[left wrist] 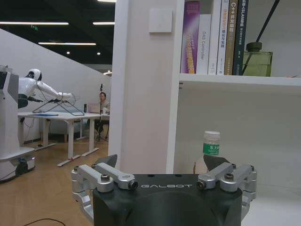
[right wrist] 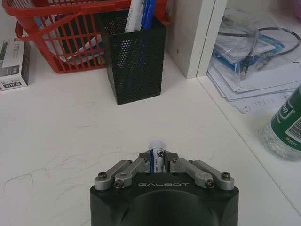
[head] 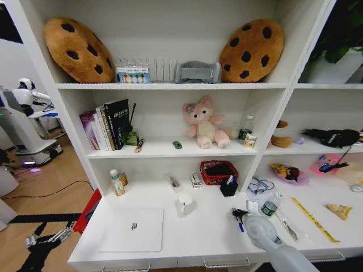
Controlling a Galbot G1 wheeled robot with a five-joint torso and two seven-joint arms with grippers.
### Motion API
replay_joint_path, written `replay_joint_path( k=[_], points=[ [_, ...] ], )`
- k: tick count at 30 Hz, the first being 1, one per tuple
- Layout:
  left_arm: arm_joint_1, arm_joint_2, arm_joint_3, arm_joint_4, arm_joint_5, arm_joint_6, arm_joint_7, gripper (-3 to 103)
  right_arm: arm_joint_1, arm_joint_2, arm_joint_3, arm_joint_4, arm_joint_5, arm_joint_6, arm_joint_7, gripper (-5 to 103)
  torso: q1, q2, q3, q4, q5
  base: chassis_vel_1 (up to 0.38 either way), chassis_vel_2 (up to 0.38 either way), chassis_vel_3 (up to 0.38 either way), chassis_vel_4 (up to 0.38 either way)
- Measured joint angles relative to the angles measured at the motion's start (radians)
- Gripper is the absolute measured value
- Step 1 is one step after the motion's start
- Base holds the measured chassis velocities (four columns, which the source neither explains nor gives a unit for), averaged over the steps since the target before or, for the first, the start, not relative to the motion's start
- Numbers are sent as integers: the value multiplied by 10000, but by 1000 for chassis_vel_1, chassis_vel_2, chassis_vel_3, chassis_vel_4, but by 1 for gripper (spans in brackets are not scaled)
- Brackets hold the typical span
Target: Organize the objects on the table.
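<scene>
From your head camera, look down at the white table (head: pixel 204 241). Your right gripper (head: pixel 237 214) is low over the right part of it, and a blue pen (head: pixel 240 226) sticks out from it toward the near edge. The pen's long line runs near to far. Just behind the gripper stand a black mesh pen cup (head: pixel 229 187) and a red basket (head: pixel 218 171). A white mug (head: pixel 185 204) is to its left. A green-labelled water bottle (head: pixel 270 205) is close on its right, with a yellow ruler (head: pixel 313 219) farther right. The silver laptop (head: pixel 133 229) lies flat and closed near the front left. A small bottle with a green label (head: pixel 116 182) stands at the far left. On the shelf above, a black marker (head: pixel 139 145) lies slanted, and a tiny green item (head: pixel 177 144) sits beside the pink plush toy (head: pixel 205 122). Your left gripper (head: pixel 48 238) is held level, well above the table's height, off the left end of the table.

From your left wrist camera, the left gripper's (left wrist: pixel 167 165) fingers are spread wide and hold nothing. The small bottle (left wrist: pixel 211 147) stands upright past them, under the shelf of books (left wrist: pixel 214 36).

From your right wrist camera, the right gripper (right wrist: pixel 159 157) is closed tight on the pen (right wrist: pixel 156 153), whose white tip points ahead at the pen cup (right wrist: pixel 135 59). The basket (right wrist: pixel 61 33) stands behind the cup, and the water bottle (right wrist: pixel 286 125) is at one side.
</scene>
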Motion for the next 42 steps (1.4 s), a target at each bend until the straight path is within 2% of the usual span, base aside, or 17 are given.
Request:
replay_joint_path(
  k=[6,9,10,11,12,13,14,15,17,19,21,22,26,30,42],
  points=[
    [1,0,0,0,0,0,0,100,68,-31,57,121,-93,70,-51,12,0,0,1,-1,3,0,0,0,0],
    [0,0,0,0,0,0,0,100,64,-31,210,337,-824,726,-597,12,0,0,1,1,1,0,0,0,0],
    [0,0,0,0,0,0,0,100,64,-31,210,337,-824,726,-597,12,0,0,1,1,1,0,0,0,0],
    [0,0,0,0,0,0,0,100,49,-14,237,366,-1239,1087,-865,12,0,0,1,0,0,0,0,0,0],
    [0,0,0,-1,0,0,0,100,48,67,265,338,-2688,2258,-1559,12,0,0,0,-1,1,0,0,0,0],
    [0,0,0,-1,0,0,0,100,48,67,265,338,-2688,2258,-1559,12,0,0,0,-1,1,0,0,0,0],
    [1,0,0,0,0,0,1,100,94,122,262,267,-3561,3009,-1955,12,0,0,1,-2,0,0,0,0,0],
    [1,0,0,0,0,0,1,100,94,122,262,267,-3561,3009,-1955,12,0,0,1,-2,0,0,0,0,0],
    [0,0,0,0,0,0,0,100,535,331,114,-60,-5246,4879,-2818,12,0,0,1,0,1,0,0,0,0],
    [1,0,0,0,0,0,0,100,659,366,75,-130,-5412,5108,-2921,12,0,0,1,0,1,0,0,0,0],
    [1,0,0,0,0,0,0,100,1276,517,-166,-438,-5695,5822,-3188,12,1,0,1,1,-1,0,0,0,0],
    [1,0,0,0,0,0,0,100,1276,517,-166,-438,-5695,5822,-3188,12,1,0,1,1,-1,0,0,0,0],
    [0,0,0,0,0,0,1,100,2246,695,-598,-1325,-6243,6684,-3598,12,1,0,1,3,-1,0,0,0,0],
    [0,0,0,0,0,0,0,100,2741,809,-736,-2207,-6586,7107,-3853,12,1,-1,1,1,1,0,0,0,0],
    [1,0,0,0,0,0,0,100,3206,1093,-731,-3729,-6602,7713,-4218,12,1,-1,1,-1,0,0,0,0,0]
  ],
)
